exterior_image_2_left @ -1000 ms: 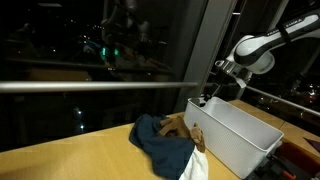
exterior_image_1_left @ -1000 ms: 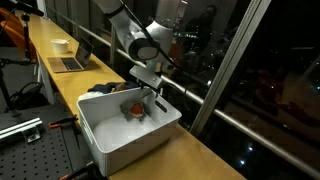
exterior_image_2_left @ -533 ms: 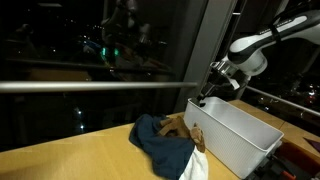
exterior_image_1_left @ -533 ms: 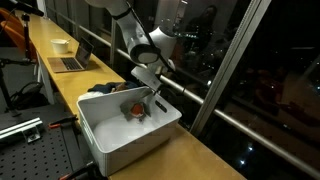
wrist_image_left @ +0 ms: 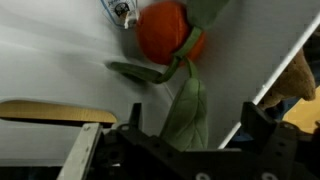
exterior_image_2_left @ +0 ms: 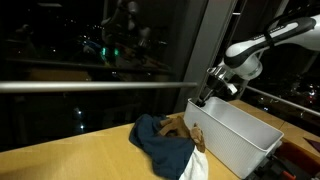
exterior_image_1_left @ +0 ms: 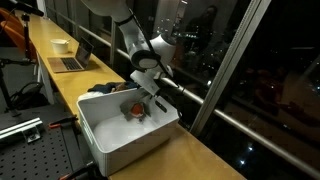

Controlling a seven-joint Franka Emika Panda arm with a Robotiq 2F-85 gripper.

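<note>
My gripper (exterior_image_1_left: 150,97) hangs open and empty over the far side of a white bin (exterior_image_1_left: 110,140). In the wrist view its two dark fingers (wrist_image_left: 195,125) frame a green leaf. An orange plush toy with green leaves (wrist_image_left: 165,35) lies inside the bin, just ahead of the fingers; it also shows in an exterior view (exterior_image_1_left: 133,109). In an exterior view the gripper (exterior_image_2_left: 205,97) sits above the bin's rim (exterior_image_2_left: 225,120). A pile of cloth, dark blue (exterior_image_2_left: 155,140), brown and white, lies on the wooden table beside the bin.
A wooden table (exterior_image_1_left: 190,155) runs along a dark window with a metal rail (exterior_image_2_left: 90,86). A laptop (exterior_image_1_left: 70,62) and a white bowl (exterior_image_1_left: 60,45) stand further down the table. A perforated metal plate (exterior_image_1_left: 35,150) lies beside the bin.
The gripper has shifted slightly toward the bin's far wall and sunk a little. The toy and the cloths have not moved.
</note>
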